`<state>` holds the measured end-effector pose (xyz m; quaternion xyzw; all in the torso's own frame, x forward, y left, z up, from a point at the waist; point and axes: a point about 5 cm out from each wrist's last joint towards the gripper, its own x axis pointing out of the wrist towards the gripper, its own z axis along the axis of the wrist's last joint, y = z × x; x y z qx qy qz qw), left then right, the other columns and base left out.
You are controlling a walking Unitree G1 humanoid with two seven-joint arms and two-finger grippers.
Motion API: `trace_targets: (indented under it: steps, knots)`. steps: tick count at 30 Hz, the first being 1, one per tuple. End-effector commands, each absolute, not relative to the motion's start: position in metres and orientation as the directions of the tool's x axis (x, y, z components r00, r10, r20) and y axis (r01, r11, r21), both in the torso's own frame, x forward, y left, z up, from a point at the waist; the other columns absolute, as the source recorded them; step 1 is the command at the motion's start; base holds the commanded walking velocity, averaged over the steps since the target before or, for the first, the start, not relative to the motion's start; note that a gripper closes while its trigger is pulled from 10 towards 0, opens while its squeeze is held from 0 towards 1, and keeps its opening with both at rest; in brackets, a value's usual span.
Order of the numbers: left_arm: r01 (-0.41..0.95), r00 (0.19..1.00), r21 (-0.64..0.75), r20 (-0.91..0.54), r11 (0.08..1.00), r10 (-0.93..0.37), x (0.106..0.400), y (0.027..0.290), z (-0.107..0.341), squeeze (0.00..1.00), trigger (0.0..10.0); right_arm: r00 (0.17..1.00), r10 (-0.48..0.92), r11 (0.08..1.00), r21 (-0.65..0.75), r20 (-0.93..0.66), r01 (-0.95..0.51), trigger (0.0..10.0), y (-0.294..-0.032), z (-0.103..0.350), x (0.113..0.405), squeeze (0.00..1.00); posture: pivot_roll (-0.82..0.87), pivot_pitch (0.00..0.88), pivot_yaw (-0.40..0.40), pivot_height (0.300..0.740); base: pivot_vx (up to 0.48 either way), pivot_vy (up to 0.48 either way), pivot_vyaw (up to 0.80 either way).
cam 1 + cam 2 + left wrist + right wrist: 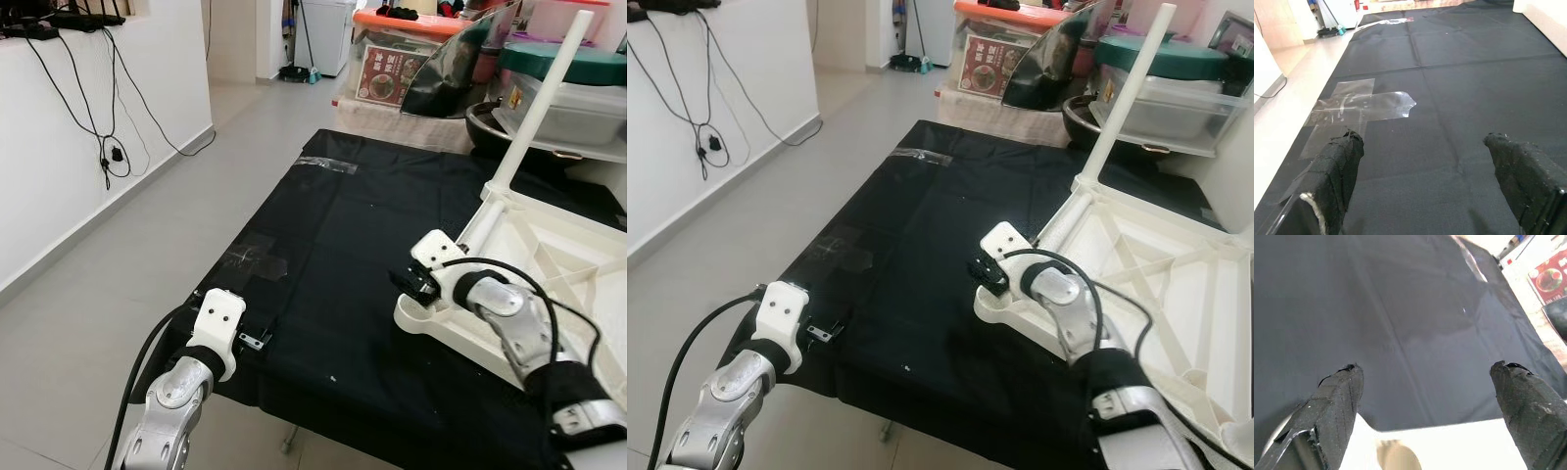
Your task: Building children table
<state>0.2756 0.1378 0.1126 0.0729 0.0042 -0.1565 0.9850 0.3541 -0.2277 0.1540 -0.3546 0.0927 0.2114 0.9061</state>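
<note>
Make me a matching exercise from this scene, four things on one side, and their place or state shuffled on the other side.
Things:
1. white leg
2. clear tape patch
3. right gripper
4. left gripper

Places or states:
A. open above bare black cloth near the table's edge
B. stuck flat on the cloth
C. open at the near corner of the upturned white tabletop
D. standing up from the tabletop's far corner

Pairs: 1-D, 2-B, 3-C, 4-A
</note>
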Motion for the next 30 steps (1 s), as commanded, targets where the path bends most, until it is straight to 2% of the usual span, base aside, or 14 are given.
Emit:
trace_targets:
  steps: [1, 9, 18, 30]
  knots:
    - [0.315, 0.949, 0.138, -0.052, 0.939, -0.310, 0.274, 0.136, 0.108, 0.00, 10.0, 0.894, 0.289, 0.648, -0.618, -0.341, -0.445, 10.0, -0.233, 0.154, 0.355, 0.00, 0.06, 0.000, -0.115, 0.740, 0.000, 0.000, 0.00]
    - [0.316, 0.949, 0.138, -0.051, 0.939, -0.312, 0.274, 0.136, 0.108, 0.00, 10.0, 0.905, 0.212, 0.647, -0.641, -0.370, -0.414, 10.0, -0.247, 0.155, 0.357, 0.00, 0.06, 0.000, -0.114, 0.740, 0.000, 0.000, 0.00]
    - [0.318, 0.948, 0.138, -0.050, 0.938, -0.314, 0.275, 0.135, 0.108, 0.00, 10.0, 0.876, 0.165, 0.564, -0.685, -0.453, -0.461, 10.0, -0.254, 0.145, 0.353, 0.00, 0.06, 0.000, -0.116, 0.740, 0.000, 0.000, 0.00]
    - [0.315, 0.949, 0.136, -0.048, 0.939, -0.311, 0.275, 0.134, 0.108, 0.00, 10.0, 0.885, 0.063, 0.536, -0.732, -0.461, -0.420, 10.0, -0.266, 0.146, 0.359, 0.00, 0.06, 0.000, -0.121, 0.740, 0.000, 0.000, 0.00]
